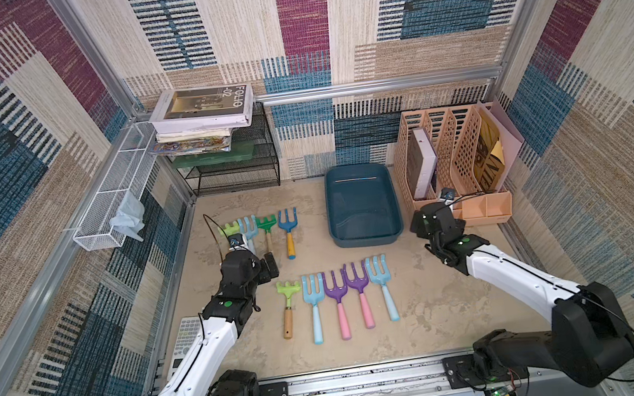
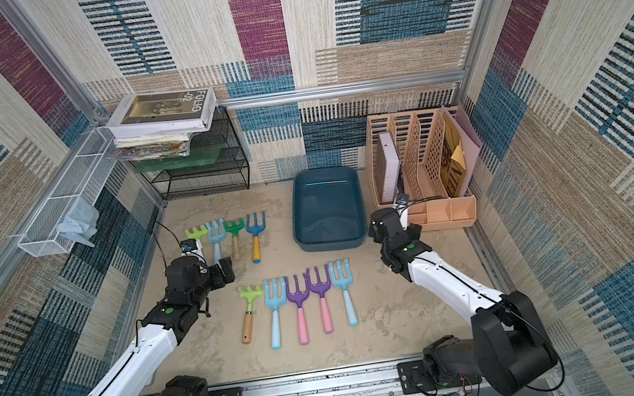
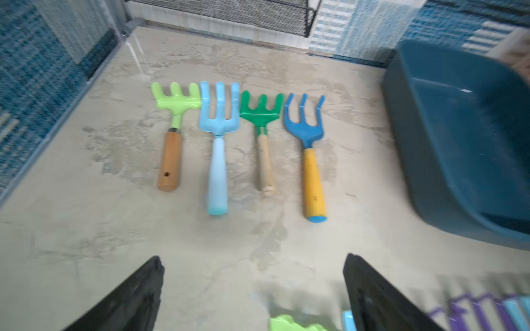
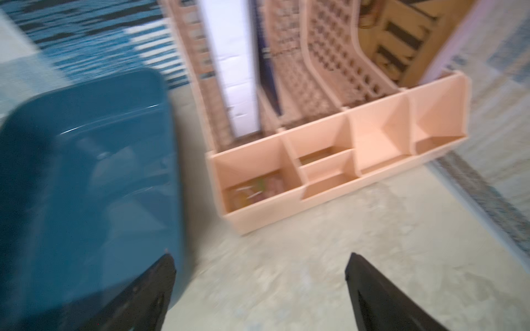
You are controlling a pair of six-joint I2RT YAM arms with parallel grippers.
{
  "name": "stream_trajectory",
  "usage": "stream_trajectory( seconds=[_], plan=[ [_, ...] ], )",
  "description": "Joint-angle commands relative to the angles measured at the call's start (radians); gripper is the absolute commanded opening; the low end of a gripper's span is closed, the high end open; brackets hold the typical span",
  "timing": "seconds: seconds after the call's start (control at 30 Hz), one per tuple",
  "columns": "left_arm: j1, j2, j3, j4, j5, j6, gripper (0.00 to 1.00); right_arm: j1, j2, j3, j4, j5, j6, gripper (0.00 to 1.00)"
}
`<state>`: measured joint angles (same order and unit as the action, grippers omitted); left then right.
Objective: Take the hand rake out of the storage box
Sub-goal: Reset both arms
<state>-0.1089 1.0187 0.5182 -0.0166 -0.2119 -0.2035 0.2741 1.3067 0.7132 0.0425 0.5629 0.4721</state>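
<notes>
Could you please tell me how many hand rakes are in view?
9: back row lime, pale-blue, green, dark-blue; front row lime, pale-blue, purple, purple, pale-blue. The storage box looks empty; none seems hidden.

Peach slotted file organizer (image 1: 464, 149) at the counter's (image 1: 440, 294) far right, black wire-mesh shelf (image 1: 235, 175) far left under stacked books (image 1: 202, 110), white mesh basket (image 1: 104, 199) holding pale cloth (image 1: 129, 218)

left gripper (image 3: 252, 258): jaws wide apart, nothing between them, hovering well left of the storage box (image 1: 363, 206). right gripper (image 4: 261, 255): jaws spread wide, empty, just beside the box's near right corner. left arm (image 1: 206, 341) and right arm (image 1: 506, 271) both stretched forward, wrists pitched down.
</notes>
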Motion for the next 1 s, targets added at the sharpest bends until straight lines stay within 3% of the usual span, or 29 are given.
stream_trajectory(
  seconds=[0.0,0.1,0.13,0.23,0.4,0.47,0.63,0.77,0.8,0.9,0.97],
  plan=[
    [0.120,0.069,-0.065,0.187,0.049,0.102,0.99,-0.071,0.015,-0.119,0.324,-0.084,-0.219,0.96],
    [0.208,0.215,-0.083,0.361,0.208,0.098,0.99,-0.113,-0.009,-0.185,0.431,-0.126,-0.271,0.96],
    [0.245,0.247,-0.037,0.295,0.255,0.087,0.99,-0.128,-0.012,-0.222,0.500,-0.150,-0.295,0.95],
    [0.308,0.299,-0.032,0.364,0.359,0.087,0.99,-0.154,-0.016,-0.333,0.675,-0.152,-0.349,0.96],
    [0.350,0.368,-0.158,0.777,0.423,0.033,0.99,-0.252,0.091,-0.289,0.624,-0.200,-0.252,0.96],
    [0.358,0.403,-0.134,0.779,0.515,0.058,0.99,-0.264,0.101,-0.293,0.659,-0.152,-0.269,0.95],
    [0.223,0.454,-0.062,0.688,0.400,0.186,0.99,-0.288,0.071,-0.446,0.956,-0.182,-0.318,0.96],
    [0.173,0.504,-0.035,0.681,0.335,0.216,0.99,-0.284,0.106,-0.391,0.887,-0.179,-0.320,0.96],
    [0.173,0.504,-0.034,0.677,0.336,0.216,0.99,-0.276,0.123,-0.377,0.882,-0.204,-0.344,0.96],
    [0.162,0.499,-0.038,0.677,0.339,0.228,0.99,-0.267,0.161,-0.375,0.924,-0.492,-0.486,0.96],
    [0.159,0.499,-0.039,0.678,0.341,0.235,0.99,-0.277,0.169,-0.405,0.986,-0.450,-0.454,0.96]
  ],
)
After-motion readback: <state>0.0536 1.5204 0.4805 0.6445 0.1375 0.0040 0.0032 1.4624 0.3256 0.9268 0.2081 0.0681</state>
